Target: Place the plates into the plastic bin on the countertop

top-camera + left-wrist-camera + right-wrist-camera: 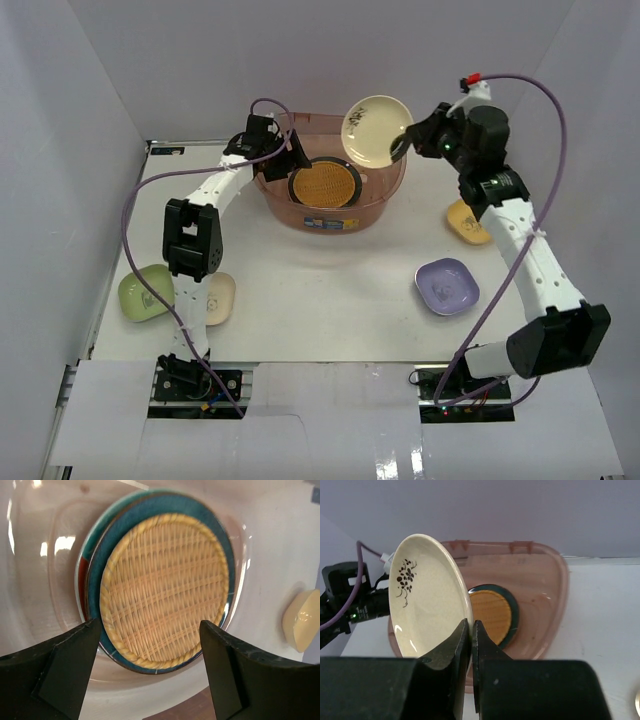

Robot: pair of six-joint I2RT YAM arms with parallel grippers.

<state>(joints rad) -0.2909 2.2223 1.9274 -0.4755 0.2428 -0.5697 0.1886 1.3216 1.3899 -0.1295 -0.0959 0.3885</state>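
Desk: I am looking down on the white desk point(330, 300), with walls round it.
Bin: the plastic bin point(385, 205) stands upright at 12 o'clock on the desk.
Inside the bin: the woven-look plate point(325, 185) lies flat on top of a stack. My left wrist view shows the teal plate point(212, 527) under it. A red patch on the rim of another plate point(82, 577) shows lower down, at 9 o'clock of the stack.
Left side: the left jaws are open wide with nothing between them. The fingers point(60, 672) stand either side of the woven-look plate in that view, above it and not touching. From the top, the left arm point(215, 190) reaches the bin's rim at 10 o'clock.
Right side: the right jaws are closed on the lower rim of the flowered cream plate point(377, 130). I hold it tilted nearly on edge in the air, over the bin's rim at 2 o'clock.
Lavender: the lavender plate point(447, 285) sits at 4 o'clock on the desk, well apart from the bin.
Yellow: the yellow plate point(465, 222) sits at 3 o'clock, partly hidden by the right arm point(530, 260).
Green: the green plate point(143, 293) sits at 8 o'clock.
Plain cream: the plain cream plate point(220, 298) lies just beside the green plate, partly covered by the left arm. I cannot tell whether the two touch.
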